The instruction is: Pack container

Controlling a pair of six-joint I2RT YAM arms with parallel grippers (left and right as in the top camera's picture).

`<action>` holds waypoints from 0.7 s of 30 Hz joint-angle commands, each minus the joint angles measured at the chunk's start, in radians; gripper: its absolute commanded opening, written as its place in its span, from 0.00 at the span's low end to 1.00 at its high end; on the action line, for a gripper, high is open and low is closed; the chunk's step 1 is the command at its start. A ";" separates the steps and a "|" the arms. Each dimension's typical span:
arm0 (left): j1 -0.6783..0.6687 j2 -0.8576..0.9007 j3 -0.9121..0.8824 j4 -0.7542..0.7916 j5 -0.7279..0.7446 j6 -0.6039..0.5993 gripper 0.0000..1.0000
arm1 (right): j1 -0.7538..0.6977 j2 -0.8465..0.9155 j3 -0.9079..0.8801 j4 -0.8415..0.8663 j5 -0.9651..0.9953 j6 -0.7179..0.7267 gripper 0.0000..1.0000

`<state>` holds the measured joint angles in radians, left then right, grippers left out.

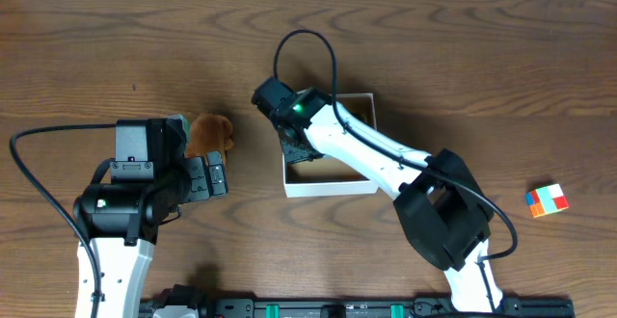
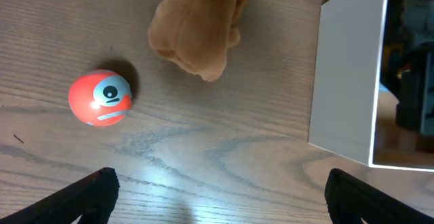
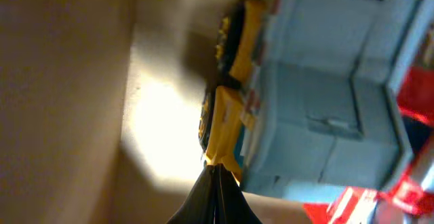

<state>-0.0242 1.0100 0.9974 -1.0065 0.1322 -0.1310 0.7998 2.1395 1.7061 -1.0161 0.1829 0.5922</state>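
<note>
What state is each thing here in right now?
Box: open, upright on the table.
Blue toy: inside the box.
Plush: on the table, outside the box.
Ball: on the table, outside the box.
Cube: on the table, far from the box.
Left fingers: open, empty.
Right fingers: shut, inside the box.

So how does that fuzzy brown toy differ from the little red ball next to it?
The brown toy is furry and lumpy; the red ball is smooth and round, with a cartoon face. The brown toy is clearly bigger than the red ball, and lies nearer the white box. Both rest on the wooden table, outside the box.
</note>
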 commanded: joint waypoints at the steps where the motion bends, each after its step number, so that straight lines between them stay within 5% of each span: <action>1: -0.001 0.002 0.016 -0.003 0.010 -0.002 0.98 | -0.036 0.005 -0.002 -0.007 0.075 0.058 0.02; 21: -0.001 0.002 0.016 -0.003 0.010 -0.002 0.98 | -0.026 0.005 -0.002 0.144 -0.038 -0.148 0.05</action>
<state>-0.0242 1.0100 0.9974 -1.0065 0.1322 -0.1310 0.7753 2.1395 1.7061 -0.8856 0.1486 0.4877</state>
